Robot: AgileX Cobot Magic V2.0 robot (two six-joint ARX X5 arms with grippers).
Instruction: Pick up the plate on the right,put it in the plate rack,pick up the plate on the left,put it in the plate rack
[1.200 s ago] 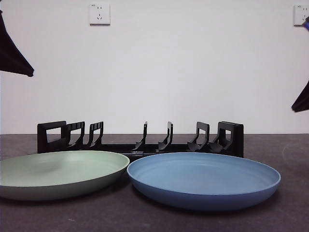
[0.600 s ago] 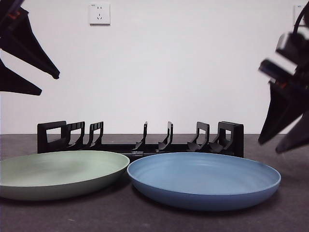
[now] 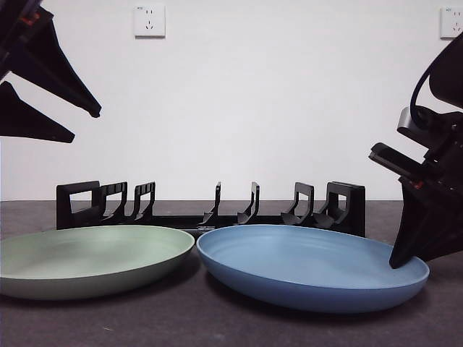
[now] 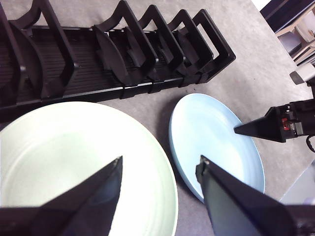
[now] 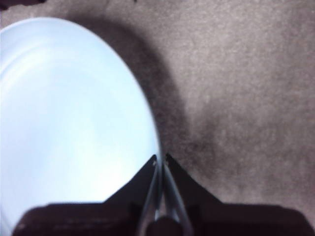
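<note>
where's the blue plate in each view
Front view: the blue plate lies at lower right, in front of the plate rack, with the right hand on its right rim.
Left wrist view: the blue plate sits right of centre, beside the green plate.
Right wrist view: the blue plate fills the left half, its rim pinched in the right hand.
Shared landmark: the right hand at the plate's rim.
</note>
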